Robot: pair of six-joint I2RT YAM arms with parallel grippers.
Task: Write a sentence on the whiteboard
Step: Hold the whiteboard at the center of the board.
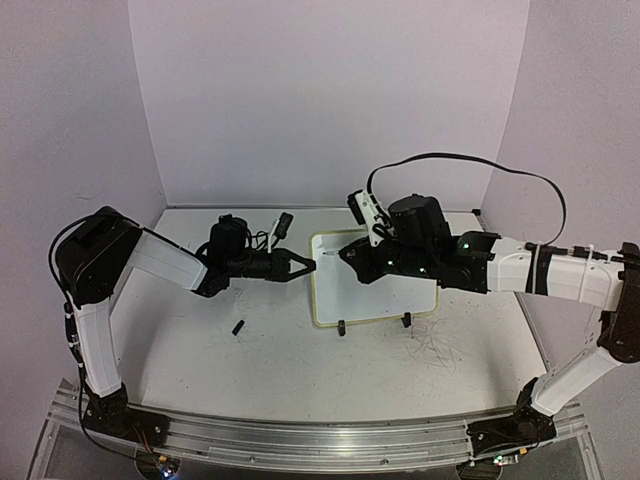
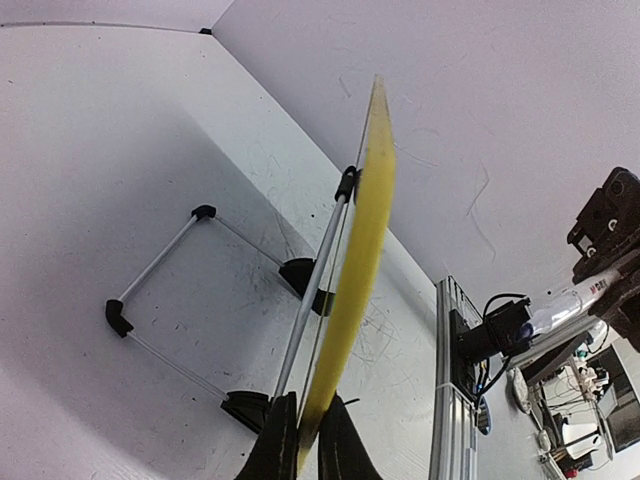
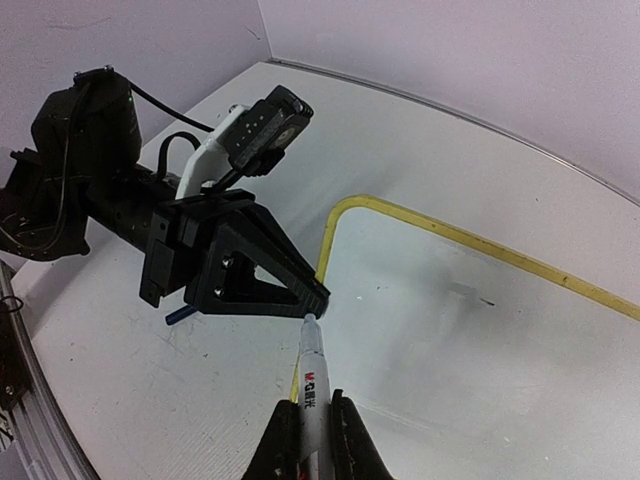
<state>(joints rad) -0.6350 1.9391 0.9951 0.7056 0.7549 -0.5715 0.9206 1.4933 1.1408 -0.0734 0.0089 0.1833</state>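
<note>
The whiteboard (image 1: 372,290), white with a thin yellow frame, lies at the table's middle. My left gripper (image 1: 308,266) is shut on the board's left edge. In the left wrist view the yellow frame (image 2: 366,220) runs edge-on between the fingers of that gripper (image 2: 308,445). My right gripper (image 3: 312,440) is shut on a white marker (image 3: 312,385). The marker's tip hangs over the board's white face, just inside the left rim and clear of the left gripper's black fingers (image 3: 262,270). No sentence shows on the board's white face (image 3: 480,350), only a tiny dark speck.
A small black cap-like piece (image 1: 239,327) lies on the table left of the board. The board's wire stand (image 2: 160,268) with black feet shows underneath it. Faint scribbles (image 1: 430,350) mark the tabletop. Walls close in the back and both sides, and a metal rail (image 1: 300,440) runs along the front.
</note>
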